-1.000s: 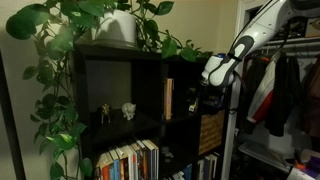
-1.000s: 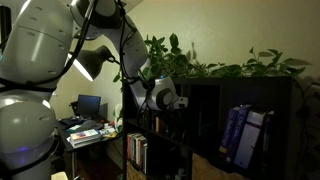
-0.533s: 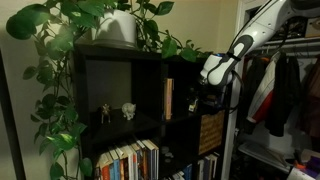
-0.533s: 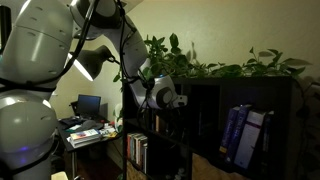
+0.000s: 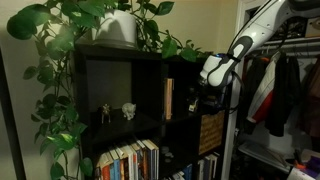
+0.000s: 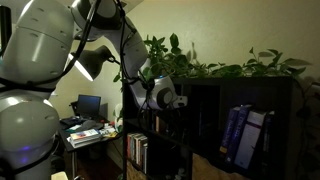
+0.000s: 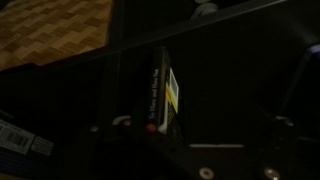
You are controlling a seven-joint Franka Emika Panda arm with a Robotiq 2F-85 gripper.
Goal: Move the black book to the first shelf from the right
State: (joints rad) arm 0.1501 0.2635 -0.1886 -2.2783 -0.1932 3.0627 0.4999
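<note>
Dimly, jaws lost against dark shelf [image 5: 120, 50]

arm [image 6: 45, 50] | white rounded shells | black joints | wrist [image 5: 215, 68] apparently white-grey

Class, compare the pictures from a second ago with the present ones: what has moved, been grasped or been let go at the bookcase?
Nothing visibly changed. The arm keeps its pose at the bookcase; the lower-shelf books, figurines and plant sit as before.

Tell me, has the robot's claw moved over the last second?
No. The gripper sits at the same spot against the bookshelf divider.
</note>
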